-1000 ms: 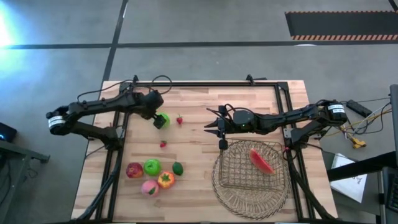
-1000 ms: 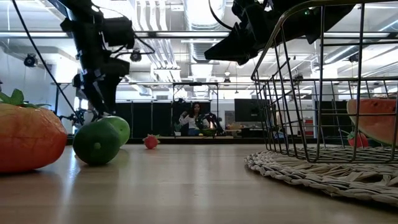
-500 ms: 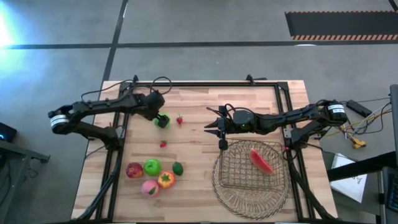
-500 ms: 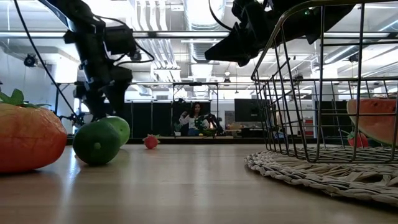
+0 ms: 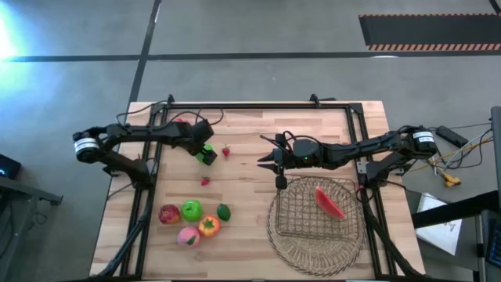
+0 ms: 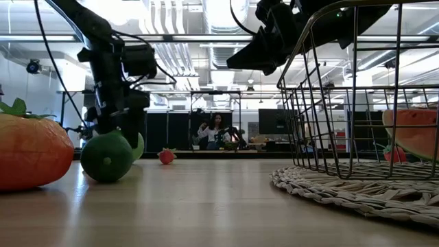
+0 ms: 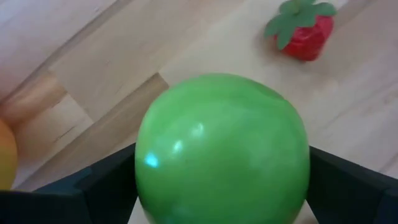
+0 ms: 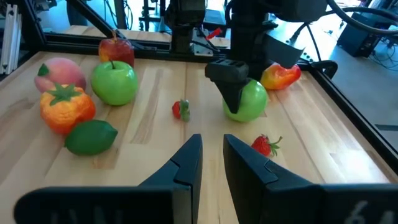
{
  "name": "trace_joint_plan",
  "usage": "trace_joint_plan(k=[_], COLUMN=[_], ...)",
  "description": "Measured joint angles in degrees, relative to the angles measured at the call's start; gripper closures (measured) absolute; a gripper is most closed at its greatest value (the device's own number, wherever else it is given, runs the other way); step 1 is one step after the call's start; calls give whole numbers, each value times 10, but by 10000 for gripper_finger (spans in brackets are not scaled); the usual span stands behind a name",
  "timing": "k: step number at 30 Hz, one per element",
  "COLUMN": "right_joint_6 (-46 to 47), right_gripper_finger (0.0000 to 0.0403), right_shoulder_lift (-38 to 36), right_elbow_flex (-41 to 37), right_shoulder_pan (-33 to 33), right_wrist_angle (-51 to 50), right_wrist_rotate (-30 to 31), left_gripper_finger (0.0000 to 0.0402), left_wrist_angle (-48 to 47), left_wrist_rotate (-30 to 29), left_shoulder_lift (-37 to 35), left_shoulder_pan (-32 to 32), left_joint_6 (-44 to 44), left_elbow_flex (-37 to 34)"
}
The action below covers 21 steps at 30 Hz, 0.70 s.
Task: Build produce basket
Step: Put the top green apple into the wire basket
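The left gripper [image 5: 206, 151] is still open around the green apple [image 7: 222, 149], whose smooth round skin could squirt free when lifted.

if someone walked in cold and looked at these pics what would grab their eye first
Probably the bright green apple filling the left wrist view, framed by the left claw at the table's far left part, with a small strawberry just beside it. Next, the copper wire basket on a round woven mat at the near right, holding a red watermelon slice. The right claw hovers beyond the basket's far left corner.
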Motion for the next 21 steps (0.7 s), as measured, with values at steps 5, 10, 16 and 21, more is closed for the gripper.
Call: trace_joint_plan(k=[5, 10, 16, 21], right_joint_6=[-4, -5, 24, 84], right_gripper_finger=[346, 346, 346, 346], right_shoulder_lift=[-19, -76, -149, -183], right_elbow_flex=[0, 0, -5, -42], right_shoulder_pan=[3, 7, 10, 10], right_wrist_angle=[-9, -75, -154, -170], right_wrist_rotate=[1, 5, 32, 52], left_gripper_finger=[65, 100, 107, 109], left_wrist_angle=[-14, -15, 17, 133], left_wrist_rotate=[0, -2, -71, -140], left_shoulder_lift=[-26, -65, -106, -107], left_shoulder_pan=[-9, -25, -84, -195], left_joint_6=[11, 39, 141, 279], left_elbow_flex=[6, 8, 25, 30])
